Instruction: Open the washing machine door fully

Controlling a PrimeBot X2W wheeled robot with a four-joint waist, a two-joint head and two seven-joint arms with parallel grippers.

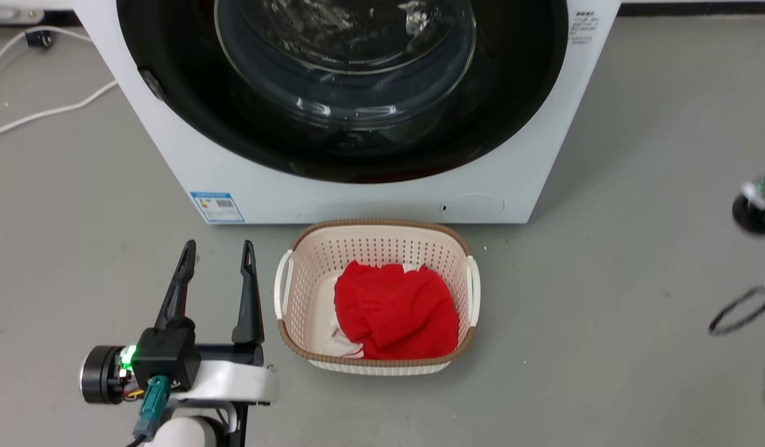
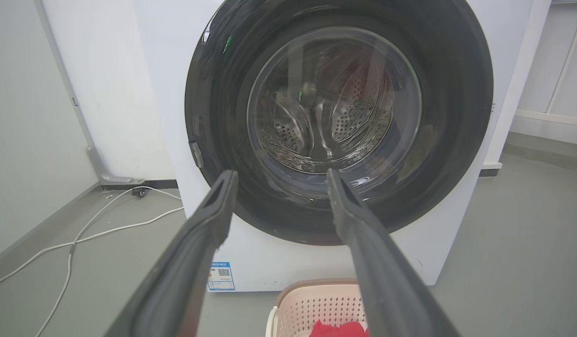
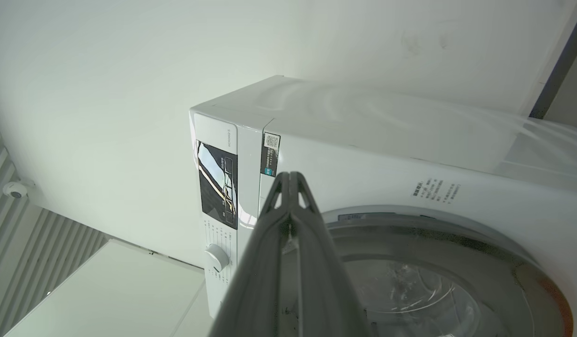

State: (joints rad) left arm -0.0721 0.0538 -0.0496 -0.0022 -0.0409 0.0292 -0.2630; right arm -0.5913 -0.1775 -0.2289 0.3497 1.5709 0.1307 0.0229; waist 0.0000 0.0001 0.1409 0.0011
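The white washing machine (image 1: 370,198) stands ahead of me on the grey floor. Its round glossy black door (image 1: 184,118) with the clear glass bowl lies flush against the front, shut. A small grey latch tab (image 2: 196,154) sits on the door's left edge. My left gripper (image 1: 218,254) hovers open over the floor, short of the machine's lower left corner, holding nothing. In the left wrist view that gripper (image 2: 279,180) points at the door's lower half (image 2: 293,220). My right gripper (image 3: 291,178) is shut, empty, aimed at the machine's upper front (image 3: 363,182).
A cream perforated laundry basket (image 1: 376,239) with red cloth (image 1: 395,313) stands on the floor right before the machine. White cables (image 1: 47,112) trail over the floor at the left. A wall (image 2: 31,131) runs close on the machine's left side. Part of my right arm (image 1: 758,205) shows at the right edge.
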